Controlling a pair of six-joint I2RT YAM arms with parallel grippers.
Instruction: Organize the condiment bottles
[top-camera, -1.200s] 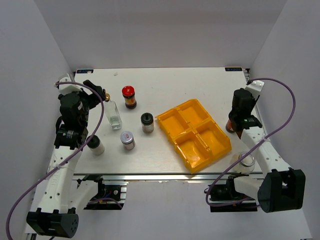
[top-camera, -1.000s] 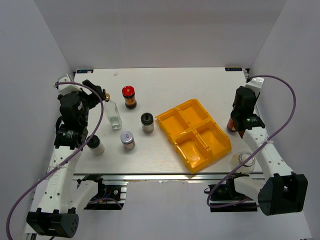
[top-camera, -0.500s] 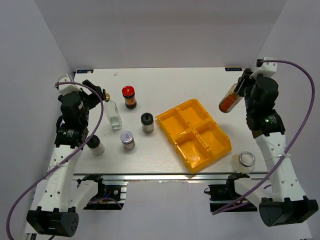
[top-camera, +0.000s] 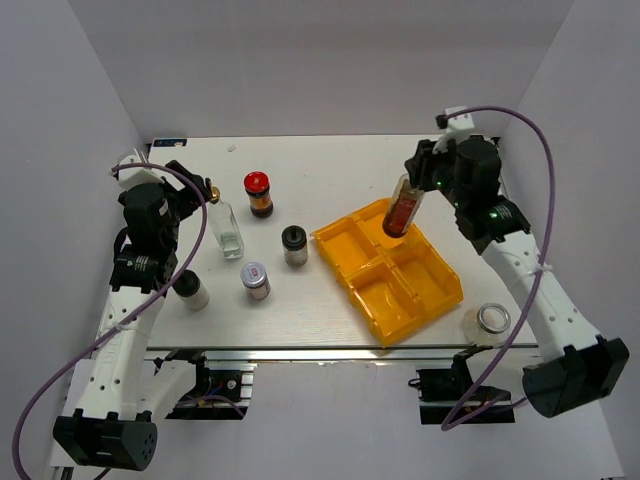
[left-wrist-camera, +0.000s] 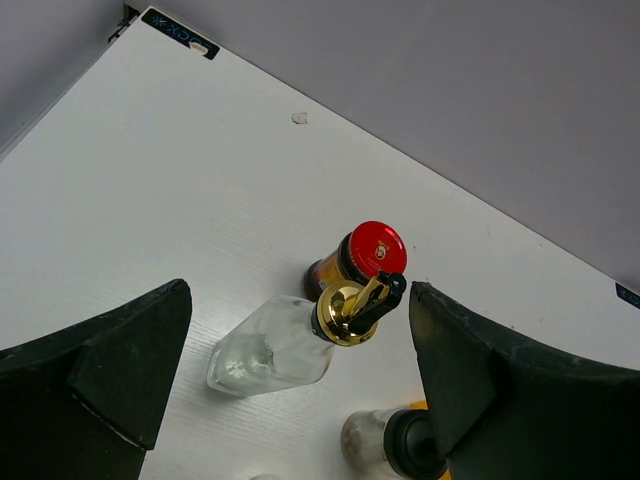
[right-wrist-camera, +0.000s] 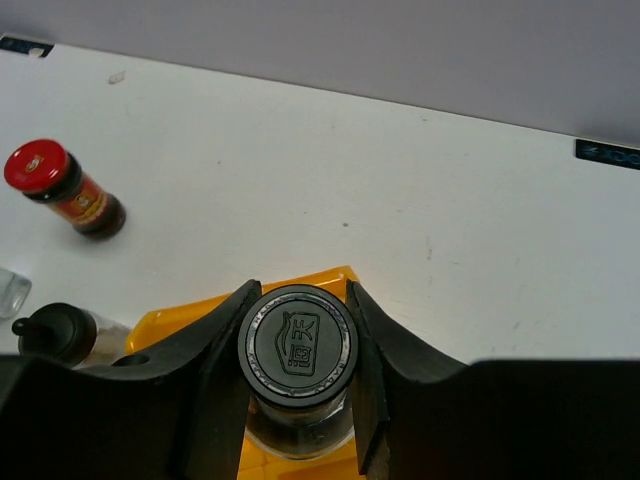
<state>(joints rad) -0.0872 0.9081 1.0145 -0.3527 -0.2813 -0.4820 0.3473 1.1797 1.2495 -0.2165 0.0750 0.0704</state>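
Plainly the risk sits with the right pincer (top-camera: 411, 183). It pinches the brown glass sauce bottle with the black cap (top-camera: 400, 215) just under that cap and holds it tilted over the far compartment of the yellow four-compartment plastic tray (top-camera: 432, 288). Released at that lean, the bottle would likely topple against a divider or end up on its side, and so high a grip lets the base swing. How far the base hangs above the tray floor is hard to judge. The left pincer (left-wrist-camera: 300, 300) is spread wide near the clear glass bottle with the gold spout (left-wrist-camera: 268, 352) on the table (top-camera: 330, 160). A careless approach could knock it into the red-lidded dark jar (top-camera: 259, 194) close by.
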